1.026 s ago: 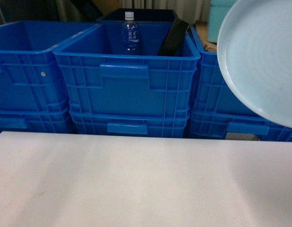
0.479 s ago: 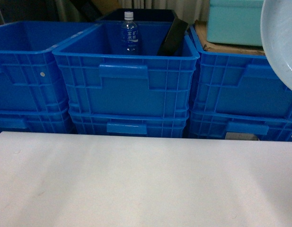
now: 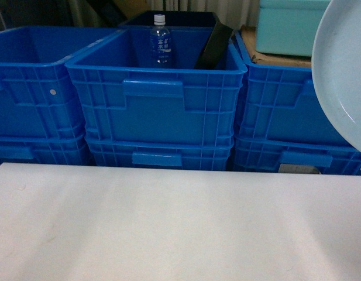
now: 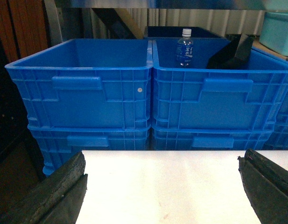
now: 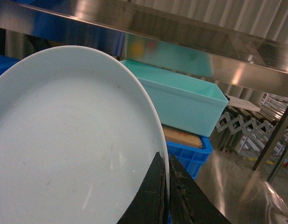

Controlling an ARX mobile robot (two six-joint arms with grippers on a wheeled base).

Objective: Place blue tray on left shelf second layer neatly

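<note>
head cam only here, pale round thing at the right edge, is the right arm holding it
Observer: Yes. In the right wrist view the right end effector is pinched shut on the rim of the pale blue tray.
Operator: what's past it on that side
Observer: A teal bin resting on cardboard over a blue crate, under a stainless shelf beam.
Operator: and the left arm
Observer: The left end effector is open and holds nothing, over the white table, facing the blue crate with the water bottle.
</note>
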